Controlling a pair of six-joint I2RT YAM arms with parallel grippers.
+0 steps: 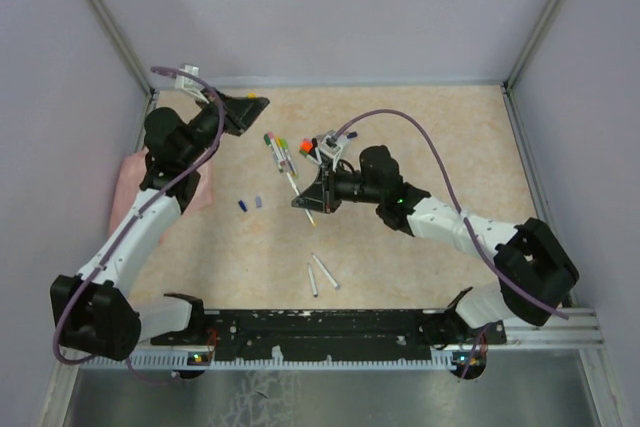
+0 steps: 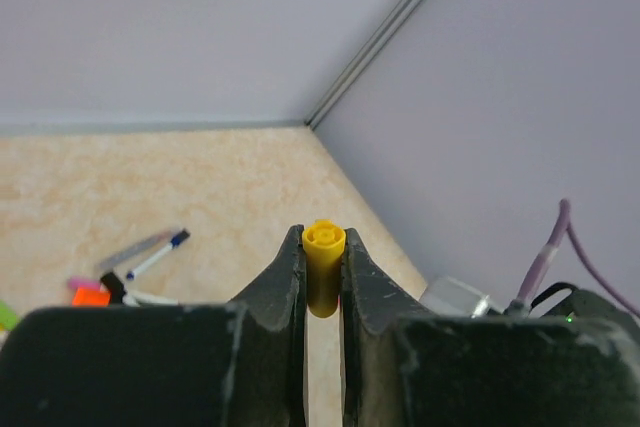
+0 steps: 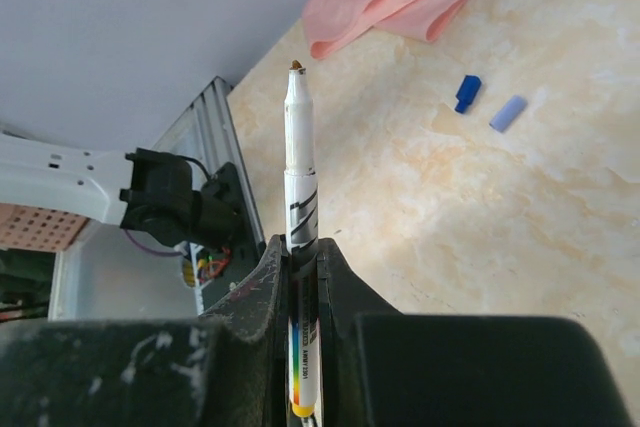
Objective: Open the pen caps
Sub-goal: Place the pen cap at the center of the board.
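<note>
My left gripper (image 2: 323,247) is shut on a yellow pen cap (image 2: 324,269), held up near the back left wall (image 1: 258,101). My right gripper (image 3: 303,247) is shut on a white pen (image 3: 301,137) with a yellow rear end, its bare tip pointing away from the jaws. From above, this gripper (image 1: 303,203) hangs mid-table with the pen (image 1: 310,216) sticking out toward the front. A blue cap (image 3: 467,93) and a lavender cap (image 3: 508,112) lie loose on the table. Several capped pens (image 1: 280,152) lie clustered behind the right gripper.
A pink cloth (image 1: 130,179) lies at the left wall, under the left arm. Two uncapped white barrels (image 1: 320,274) rest near the front rail. An orange-tipped piece (image 1: 305,144) lies beside the pen cluster. Walls close in the back and both sides.
</note>
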